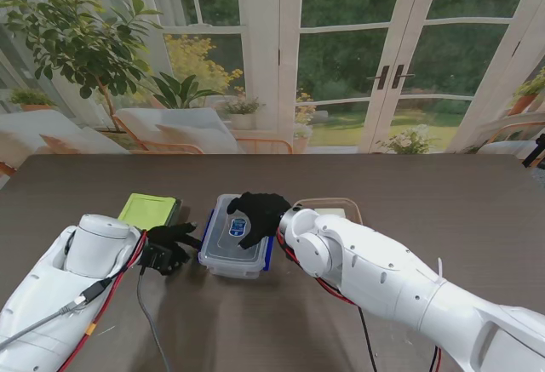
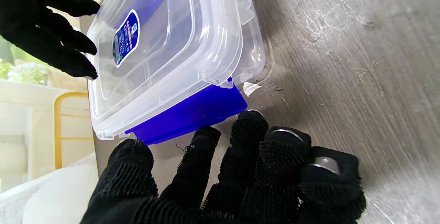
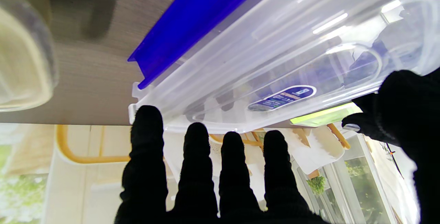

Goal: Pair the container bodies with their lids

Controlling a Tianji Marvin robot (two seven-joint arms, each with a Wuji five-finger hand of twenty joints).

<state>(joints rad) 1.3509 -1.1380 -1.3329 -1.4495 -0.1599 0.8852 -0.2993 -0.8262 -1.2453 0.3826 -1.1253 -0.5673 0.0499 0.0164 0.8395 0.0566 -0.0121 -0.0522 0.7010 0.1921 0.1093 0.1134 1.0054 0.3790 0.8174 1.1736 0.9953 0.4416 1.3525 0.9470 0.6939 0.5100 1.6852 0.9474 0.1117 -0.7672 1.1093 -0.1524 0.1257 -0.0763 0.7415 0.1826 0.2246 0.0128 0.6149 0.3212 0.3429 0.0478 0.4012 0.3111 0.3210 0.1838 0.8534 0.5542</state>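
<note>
A clear rectangular container (image 1: 234, 237) with blue side clips stands at the table's middle, and its clear lid (image 2: 165, 38) with a blue label lies on top. My right hand (image 1: 255, 214) hovers flat over the lid, fingers (image 3: 196, 169) stretched out and apart, holding nothing. My left hand (image 1: 170, 244) is at the container's left side. Its fingertips (image 2: 249, 120) touch the blue clip (image 2: 189, 117), fingers spread. A flat green lid (image 1: 149, 210) lies to the left. A second clear container (image 1: 332, 208) with a tan rim sits just right of my right wrist.
The dark wood-grain table (image 1: 443, 219) stretches to both sides. My right forearm (image 1: 383, 278) crosses it from the near right and partly hides the tan-rimmed container. Cables run along both arms. Windows and patio chairs lie beyond the far edge.
</note>
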